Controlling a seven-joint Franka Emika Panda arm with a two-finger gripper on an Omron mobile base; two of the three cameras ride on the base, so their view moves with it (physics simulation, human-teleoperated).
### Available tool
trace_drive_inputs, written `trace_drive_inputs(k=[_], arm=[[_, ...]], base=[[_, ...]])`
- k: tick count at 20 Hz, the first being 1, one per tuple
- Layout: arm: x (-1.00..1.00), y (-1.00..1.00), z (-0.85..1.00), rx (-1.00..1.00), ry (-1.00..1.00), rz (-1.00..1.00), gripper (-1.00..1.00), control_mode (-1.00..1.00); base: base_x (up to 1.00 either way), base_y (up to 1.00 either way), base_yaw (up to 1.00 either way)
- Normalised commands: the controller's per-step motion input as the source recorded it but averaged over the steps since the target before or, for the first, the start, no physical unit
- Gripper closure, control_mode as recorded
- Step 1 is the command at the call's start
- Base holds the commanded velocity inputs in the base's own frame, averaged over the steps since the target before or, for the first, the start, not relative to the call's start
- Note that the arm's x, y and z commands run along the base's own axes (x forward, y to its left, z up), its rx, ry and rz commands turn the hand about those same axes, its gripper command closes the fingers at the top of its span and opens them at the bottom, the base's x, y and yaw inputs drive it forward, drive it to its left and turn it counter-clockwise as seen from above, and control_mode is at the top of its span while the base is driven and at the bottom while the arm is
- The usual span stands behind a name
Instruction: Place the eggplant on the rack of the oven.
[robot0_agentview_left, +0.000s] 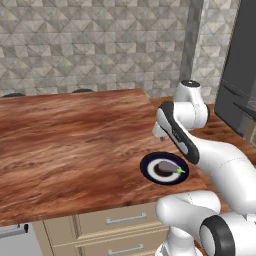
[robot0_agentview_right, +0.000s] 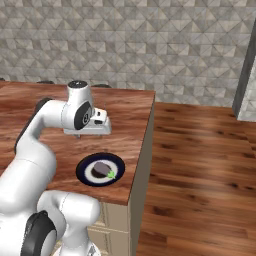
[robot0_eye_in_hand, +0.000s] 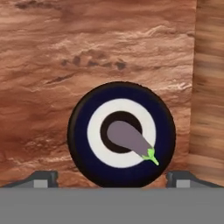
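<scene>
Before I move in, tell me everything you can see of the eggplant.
The eggplant is a small, smooth, dull purple oval with a bright green stem end. It lies on its side in the dark centre of a round plate with a dark blue rim and a white ring, near the wooden counter's corner. Only the plate touches it.

eggplant (robot0_eye_in_hand: 128, 139) on plate (robot0_eye_in_hand: 83, 144) | plate on counter (robot0_agentview_left: 70, 140) near its right edge | fingers (robot0_eye_in_hand: 41, 178) above plate

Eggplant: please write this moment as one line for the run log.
phase: approach | gripper: open, above plate | eggplant: on plate, not held | plate: on counter, near corner | next: likely descend, grasp
</scene>
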Motion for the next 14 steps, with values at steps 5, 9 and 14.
trace_drive_inputs(k=[5,9,14], arm=[[0.06,-0.23,-0.71,-0.10,-0.02,0.13,-1.00,-1.00],[0.47,-0.10,-0.59,-0.03,0.01,0.10,-1.00,-1.00],[0.03,0.06,-0.43,0.00,0.13,0.07,-1.00,-1.00]], base=[[0.00,0.00,0.00],[0.00,0.00,0.00],[0.00,0.00,0.00]])
